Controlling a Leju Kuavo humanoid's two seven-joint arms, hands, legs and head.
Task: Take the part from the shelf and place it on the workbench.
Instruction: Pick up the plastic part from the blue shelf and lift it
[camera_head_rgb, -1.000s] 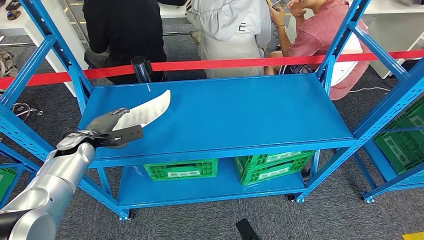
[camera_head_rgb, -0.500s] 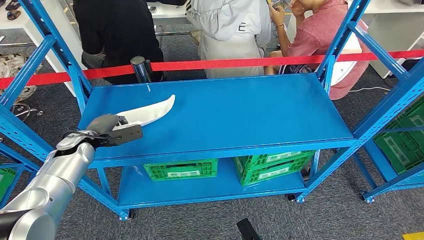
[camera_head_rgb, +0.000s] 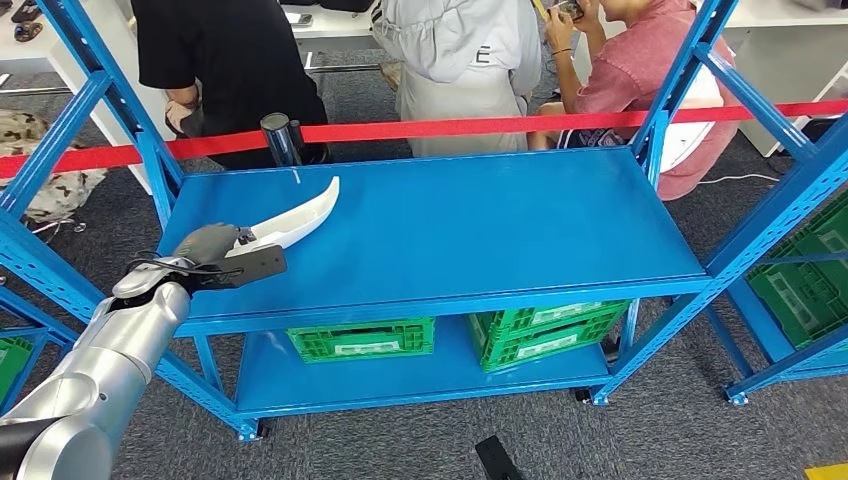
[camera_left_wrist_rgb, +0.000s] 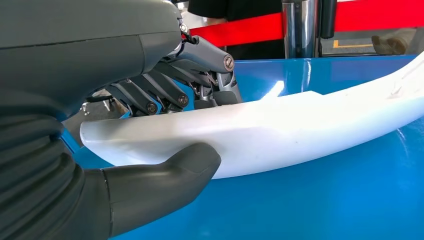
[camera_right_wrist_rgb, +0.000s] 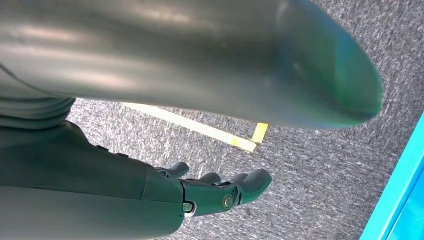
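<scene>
The left robot hand (camera_head_rgb: 212, 246) grips the near end of the curved white part (camera_head_rgb: 296, 219), thumb under, fingers (camera_left_wrist_rgb: 165, 90) over. The part is held over the blue shelf (camera_head_rgb: 480, 220), far tip pointing right. The right robot hand (camera_right_wrist_rgb: 220, 190) hangs, fingers loosely apart, holding nothing.

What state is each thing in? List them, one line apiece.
left hand: grips the white part at one end.
white part: held, over the blue shelf.
right hand: hangs above the carpet, holding nothing, fingers apart.
green crates: on the lower level.
</scene>
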